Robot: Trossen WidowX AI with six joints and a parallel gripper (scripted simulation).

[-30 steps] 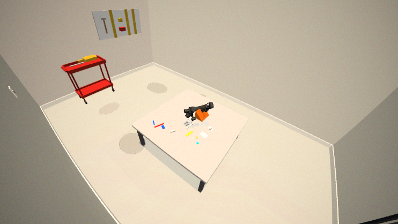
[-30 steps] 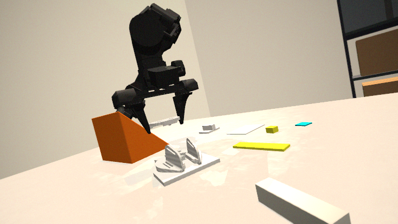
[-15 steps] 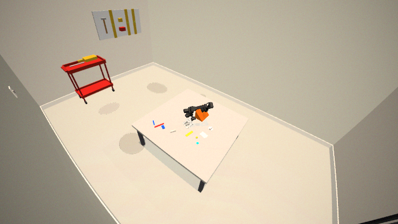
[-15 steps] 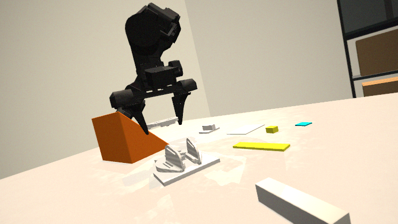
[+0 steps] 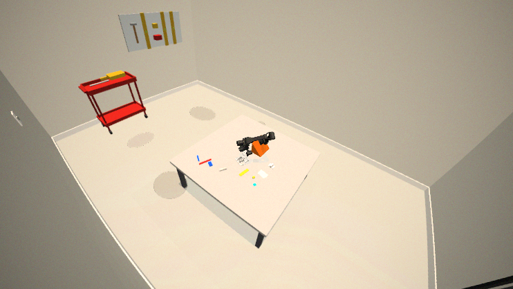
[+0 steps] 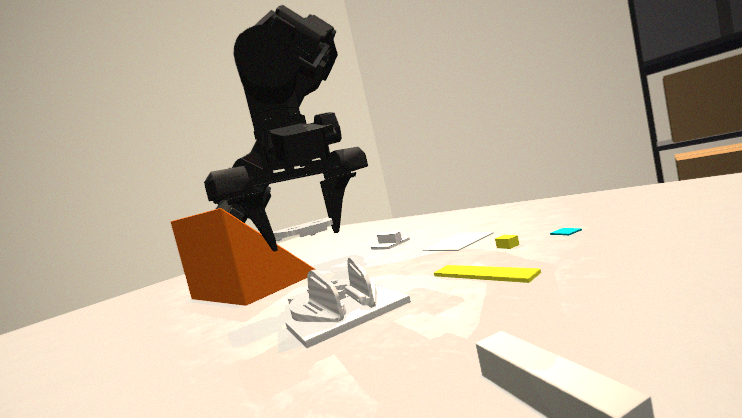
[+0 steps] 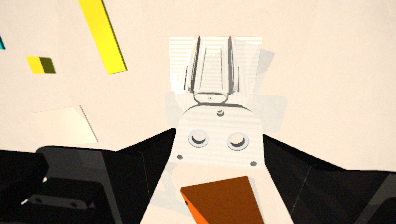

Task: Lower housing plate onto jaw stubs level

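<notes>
The white housing plate [image 6: 305,228] [image 7: 218,125] has two large ringed holes and one rounded edge. My gripper [image 6: 305,239] [image 7: 215,134] is shut on it, with one fingertip at each side edge. The plate hangs above the table, higher than the jaws and off to one side of them, tilted in the exterior view. The two jaws [image 6: 322,293] [image 6: 358,280] stand upright and apart on the white base [image 6: 394,298] [image 7: 178,47]. In the wrist view the base lies just beyond the plate's rounded edge. The jaw stubs are hard to make out.
An orange wedge block [image 5: 258,148] [image 6: 207,259] [image 7: 225,197] stands close beside the gripper and base. A yellow bar [image 6: 488,273] [image 7: 105,37], yellow block [image 6: 506,240], white sheet [image 6: 459,242], small white part [image 6: 389,238], cyan tile [image 6: 565,231] and cream block [image 6: 560,373] lie around.
</notes>
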